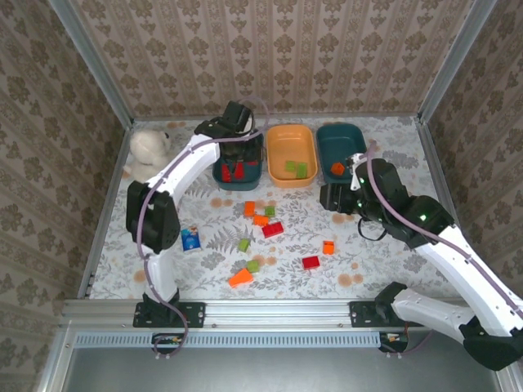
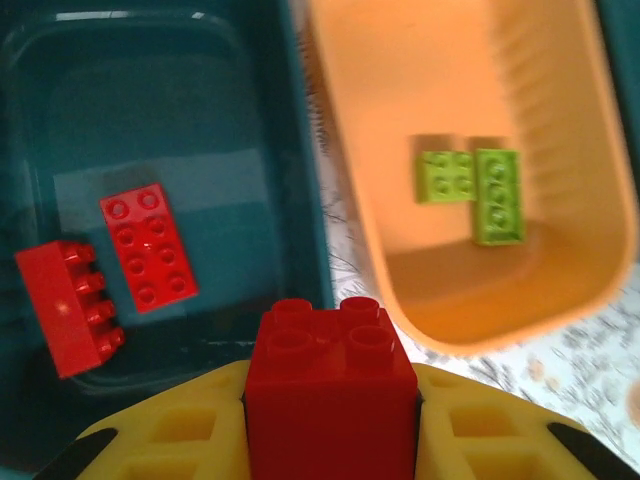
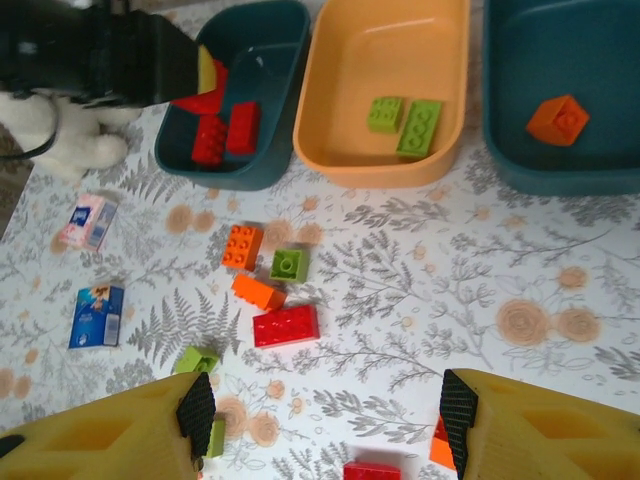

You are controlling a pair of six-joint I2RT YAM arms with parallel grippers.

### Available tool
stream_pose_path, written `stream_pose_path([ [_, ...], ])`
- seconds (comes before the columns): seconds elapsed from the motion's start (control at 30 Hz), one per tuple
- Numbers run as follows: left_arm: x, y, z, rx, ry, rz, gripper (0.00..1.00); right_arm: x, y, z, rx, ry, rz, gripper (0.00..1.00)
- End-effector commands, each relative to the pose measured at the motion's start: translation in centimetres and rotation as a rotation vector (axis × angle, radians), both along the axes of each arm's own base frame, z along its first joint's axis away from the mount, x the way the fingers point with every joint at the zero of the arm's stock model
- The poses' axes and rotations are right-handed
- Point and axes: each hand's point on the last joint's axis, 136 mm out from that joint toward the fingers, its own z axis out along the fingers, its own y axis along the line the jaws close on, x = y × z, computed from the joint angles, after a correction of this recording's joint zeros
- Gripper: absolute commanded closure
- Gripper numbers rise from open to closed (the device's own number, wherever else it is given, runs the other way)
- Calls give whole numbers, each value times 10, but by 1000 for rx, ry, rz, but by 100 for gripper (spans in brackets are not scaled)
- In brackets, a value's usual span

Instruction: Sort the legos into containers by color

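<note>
Red plastic sits in my left gripper (image 2: 330, 445): its yellow fingers (image 2: 180, 435) are clamped on a red brick (image 2: 330, 375), studs up, over the near end of the left teal tub (image 2: 150, 100). That wrist view is blurred, but I think the brick hangs clear of the rim. Two red bricks (image 2: 148, 248) lie in that tub. The orange tub (image 3: 345, 90) in the middle holds two green bricks (image 3: 420, 128), side by side and touching. The right teal tub (image 3: 600, 60) holds one orange brick (image 3: 558, 119). My right gripper (image 3: 328, 412) hovers above the flowered table (image 3: 560, 300), jaws spread with nothing between them. Loose legos (image 3: 286, 326) in red, orange and green lie scattered on the near side of the tubs.
</note>
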Motion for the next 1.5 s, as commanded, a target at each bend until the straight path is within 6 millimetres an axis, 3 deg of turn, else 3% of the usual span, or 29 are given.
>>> stream_pose_path([
  [0.0, 11, -6, -27, -42, 74, 33, 77, 2, 18, -9, 25, 39, 61, 35],
  [0.2, 28, 1, -64, -38, 144, 103, 77, 6, 27, -19, 43, 78, 71, 35],
  [0.37, 27, 1, -83, -26, 193, 112, 77, 6, 28, -23, 39, 90, 73, 35],
  [0.63, 18, 9, -98, 23, 240, 122, 68, 8, 31, -27, 35, 103, 79, 35],
  [0.8, 15, 12, -96, 37, 241, 126, 58, 9, 34, -30, 28, 116, 93, 35],
  [1.03, 19, 8, -62, 2, 174, 117, 44, 9, 38, -33, -15, 113, 155, 34],
  [1.17, 18, 8, -34, -29, 127, 129, 43, 8, 45, -35, -63, 95, 239, 34],
  [1.27, 14, 16, 1, -63, 70, 162, 43, 1, 67, -37, -107, 55, 398, 34],
  [1.37, 1, 33, 32, -117, 21, 223, 43, -14, 101, -48, -190, 10, 622, 33],
  [1.47, -18, 72, 57, -183, -18, 333, 42, -37, 137, -69, -268, -20, 868, 33],
])
